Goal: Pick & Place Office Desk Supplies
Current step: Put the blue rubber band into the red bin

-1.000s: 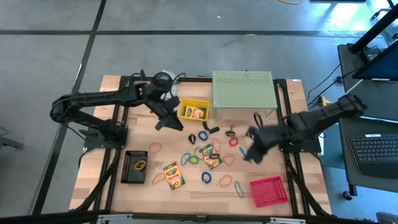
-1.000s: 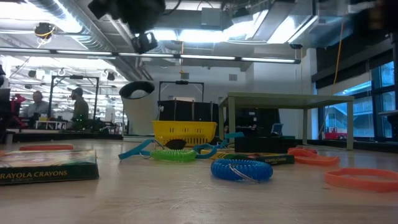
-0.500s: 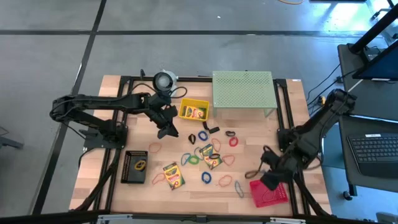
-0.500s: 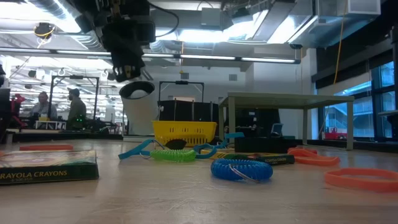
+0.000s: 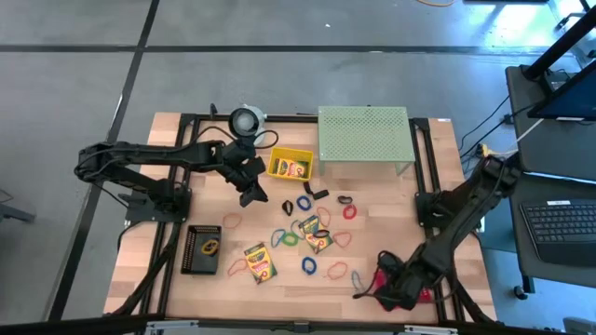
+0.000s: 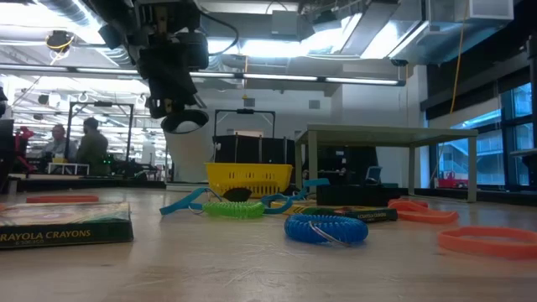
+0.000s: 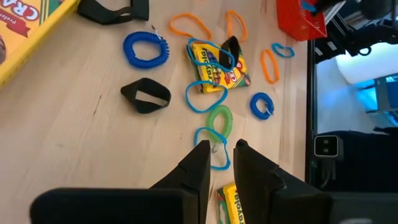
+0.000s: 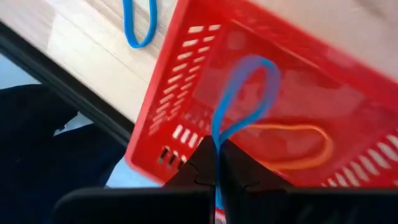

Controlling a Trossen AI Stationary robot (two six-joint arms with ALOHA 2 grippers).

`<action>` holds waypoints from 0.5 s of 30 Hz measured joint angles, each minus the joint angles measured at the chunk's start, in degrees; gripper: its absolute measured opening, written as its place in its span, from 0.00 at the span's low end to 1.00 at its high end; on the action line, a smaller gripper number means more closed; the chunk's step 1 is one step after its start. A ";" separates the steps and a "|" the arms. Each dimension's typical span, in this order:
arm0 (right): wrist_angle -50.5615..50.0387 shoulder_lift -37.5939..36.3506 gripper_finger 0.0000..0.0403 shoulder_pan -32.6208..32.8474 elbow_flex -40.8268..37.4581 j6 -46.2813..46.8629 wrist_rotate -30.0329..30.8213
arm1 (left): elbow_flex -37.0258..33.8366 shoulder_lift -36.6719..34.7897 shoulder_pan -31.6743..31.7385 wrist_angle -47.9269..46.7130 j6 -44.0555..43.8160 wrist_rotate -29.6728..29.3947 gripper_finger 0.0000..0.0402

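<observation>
Over the red perforated plastic basket [image 8: 261, 93], the right gripper [image 8: 217, 163] pinches a thin blue rubber-band loop [image 8: 242, 99], which looks light, limp and stretchy; any strand serves as grip. Left gripper [image 7: 219, 155] hovers, narrowly parted, empty.

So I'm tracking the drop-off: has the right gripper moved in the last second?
Yes. The right gripper went from beside the green stand toward the table's near edge, to the red basket, pinching a blue band.
</observation>
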 joint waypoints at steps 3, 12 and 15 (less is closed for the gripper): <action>2.88 2.27 0.01 0.02 0.00 2.12 -0.59 | 0.00 -0.02 -0.16 -0.08 0.02 0.60 0.16; 1.90 3.09 0.04 0.11 0.00 8.37 -2.84 | 0.00 -0.01 -0.68 -0.55 2.54 2.64 0.15; 1.53 3.09 0.05 0.13 0.00 11.19 -3.06 | 0.00 -0.01 -0.68 -0.66 2.55 2.67 0.15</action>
